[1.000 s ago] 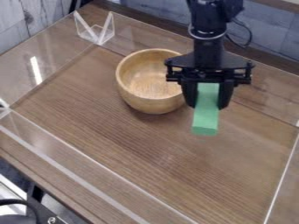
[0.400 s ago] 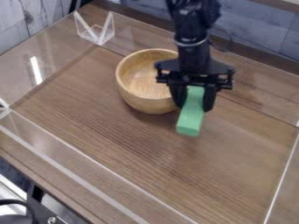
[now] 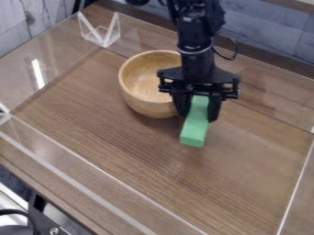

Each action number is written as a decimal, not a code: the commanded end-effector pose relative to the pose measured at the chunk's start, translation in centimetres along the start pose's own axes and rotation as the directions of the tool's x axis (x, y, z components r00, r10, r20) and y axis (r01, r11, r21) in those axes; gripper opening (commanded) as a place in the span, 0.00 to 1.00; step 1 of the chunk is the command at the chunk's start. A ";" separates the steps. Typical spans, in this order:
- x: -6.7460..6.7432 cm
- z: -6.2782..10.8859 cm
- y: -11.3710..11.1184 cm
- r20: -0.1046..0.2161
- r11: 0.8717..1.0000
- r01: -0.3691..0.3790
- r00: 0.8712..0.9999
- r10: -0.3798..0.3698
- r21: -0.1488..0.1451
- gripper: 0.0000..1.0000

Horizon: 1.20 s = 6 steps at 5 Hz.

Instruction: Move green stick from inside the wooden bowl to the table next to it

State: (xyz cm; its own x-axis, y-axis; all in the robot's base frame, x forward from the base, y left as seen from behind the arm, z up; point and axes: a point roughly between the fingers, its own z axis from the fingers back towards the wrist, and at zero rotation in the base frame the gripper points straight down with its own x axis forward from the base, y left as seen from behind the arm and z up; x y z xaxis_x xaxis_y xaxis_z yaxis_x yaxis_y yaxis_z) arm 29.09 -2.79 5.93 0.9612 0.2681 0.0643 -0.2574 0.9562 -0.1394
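Upper left: small clear stand [image 3: 98, 29] by the back wall, out of my way. Center: bowl [image 3: 147, 84] empty, so the pull-out is done. Just right of it, gripper [image 3: 199, 103] pinching the top of the green stick [image 3: 196, 128], which hangs tilted, low end at or just off the table [image 3: 110, 156]; can't tell contact. Left: set down, release. Dark wood-grain top, clear low walls all round.

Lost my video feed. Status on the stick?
Gripper shut on green stick. Stick out of wooden bowl, hanging low over table beside it. Nothing in the way underneath.
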 end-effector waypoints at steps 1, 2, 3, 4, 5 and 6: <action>0.7 1.4 -0.1 0.060 1.000 -0.007 0.998 0.008 -0.015 0.00; -0.6 0.2 0.0 0.046 1.000 0.003 0.999 -0.002 -0.005 0.00; -1.8 -0.9 0.0 0.035 1.000 0.012 0.999 -0.012 0.003 0.00; -1.8 -0.1 0.8 0.027 1.000 0.016 1.000 -0.016 0.003 1.00; -1.6 0.8 1.6 0.022 1.000 0.016 1.000 -0.016 0.001 1.00; -1.2 2.0 1.7 0.037 0.999 -0.032 0.999 0.032 -0.002 1.00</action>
State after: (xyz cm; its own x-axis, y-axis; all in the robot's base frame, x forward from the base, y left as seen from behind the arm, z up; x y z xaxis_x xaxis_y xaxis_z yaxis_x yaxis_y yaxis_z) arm 26.51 -1.61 6.20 0.9564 0.2890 0.0418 -0.2814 0.9506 -0.1313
